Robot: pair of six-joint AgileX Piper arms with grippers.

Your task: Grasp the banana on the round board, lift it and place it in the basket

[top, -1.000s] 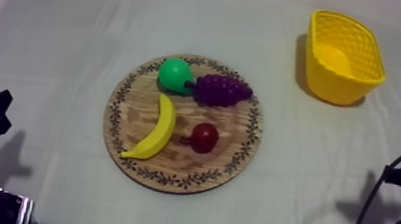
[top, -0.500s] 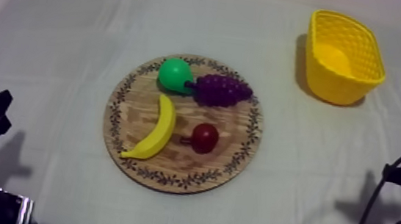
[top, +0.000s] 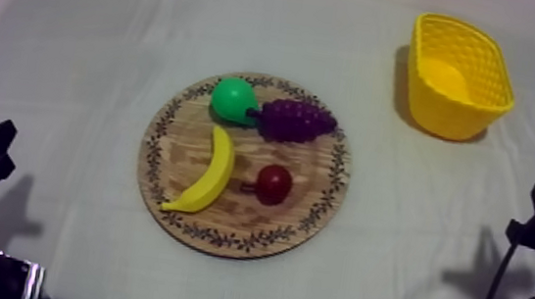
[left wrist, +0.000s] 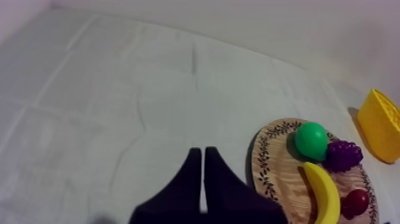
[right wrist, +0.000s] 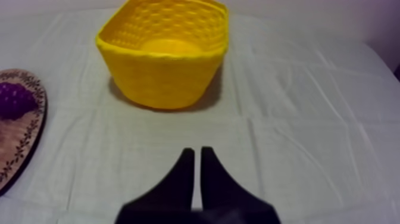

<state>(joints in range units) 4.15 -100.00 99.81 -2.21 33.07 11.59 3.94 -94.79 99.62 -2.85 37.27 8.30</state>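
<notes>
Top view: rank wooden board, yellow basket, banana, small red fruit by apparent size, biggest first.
1. wooden board
2. yellow basket, which sits farther from the camera, so it may be larger than it looks
3. banana
4. small red fruit

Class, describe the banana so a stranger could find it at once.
A round wooden board lies mid-table. The banana lies beside the small red fruit, on the side away from the yellow basket. It alone is long, curved and yellow.

Robot lab: cloth-covered table (top: 75, 67), plain wall (left wrist: 268, 21).
</notes>
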